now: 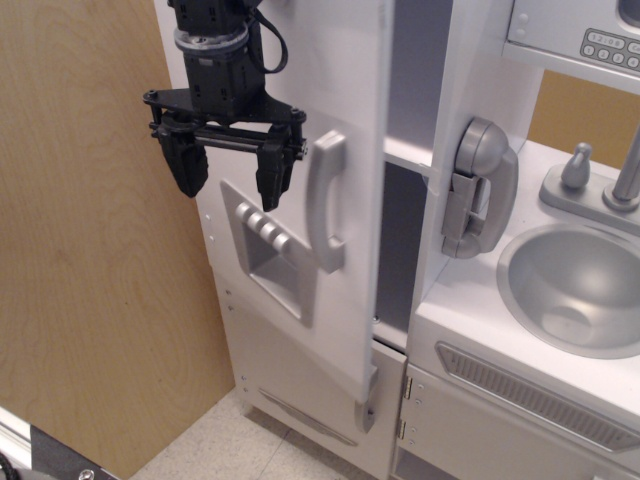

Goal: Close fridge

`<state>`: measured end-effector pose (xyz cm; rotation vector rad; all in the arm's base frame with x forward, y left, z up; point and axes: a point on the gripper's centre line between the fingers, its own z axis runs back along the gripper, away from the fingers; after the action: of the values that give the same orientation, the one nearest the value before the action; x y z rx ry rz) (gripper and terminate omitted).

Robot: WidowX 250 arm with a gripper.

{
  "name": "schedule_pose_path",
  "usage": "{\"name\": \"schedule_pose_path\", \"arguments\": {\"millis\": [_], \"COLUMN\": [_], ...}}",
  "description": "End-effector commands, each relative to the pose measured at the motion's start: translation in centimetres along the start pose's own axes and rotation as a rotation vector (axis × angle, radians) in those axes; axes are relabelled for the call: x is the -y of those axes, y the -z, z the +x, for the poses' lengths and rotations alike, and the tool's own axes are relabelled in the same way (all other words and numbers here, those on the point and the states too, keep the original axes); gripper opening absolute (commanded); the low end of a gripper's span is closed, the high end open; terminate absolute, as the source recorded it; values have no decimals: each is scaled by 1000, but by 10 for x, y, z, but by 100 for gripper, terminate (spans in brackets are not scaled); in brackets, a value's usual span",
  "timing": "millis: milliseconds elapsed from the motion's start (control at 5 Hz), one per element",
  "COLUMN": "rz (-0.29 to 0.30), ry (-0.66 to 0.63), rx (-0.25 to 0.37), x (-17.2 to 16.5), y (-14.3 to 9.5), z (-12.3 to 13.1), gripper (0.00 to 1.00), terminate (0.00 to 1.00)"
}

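The tall white fridge [425, 70] stands left of the sink unit. Its large door [335, 110] is swung most of the way shut, with a narrow dark gap left at its right edge. The door shows a grey vertical handle [326, 200] and a grey recessed dispenser panel [270, 255]. My black gripper [230, 182] is open and empty, fingers pointing down, in front of the door's left part just left of the handle. Its right finger [270, 178] is against or very close to the door face. The shelves and what lies on them are hidden behind the door.
A smaller lower white door [300, 385] sits below, its short handle [368, 410] partly covered. A grey toy phone [478, 188] hangs on the fridge's right side. A sink [575, 290] with faucet [628, 170] lies right, a microwave keypad [605, 45] above. A wooden panel [90, 250] stands left.
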<state>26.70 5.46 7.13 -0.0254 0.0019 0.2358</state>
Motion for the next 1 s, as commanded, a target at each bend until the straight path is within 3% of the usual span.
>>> {"name": "schedule_pose_path", "arguments": {"millis": [0,200,800], "rz": [-55,-65,-77], "ry": [-38,-63,-121], "rx": [114,150,150], "x": [9,11,14], "y": [-21,-26,-31], "z": [41,56,78], "gripper": [100,100,100], "terminate": [0,0,0]}}
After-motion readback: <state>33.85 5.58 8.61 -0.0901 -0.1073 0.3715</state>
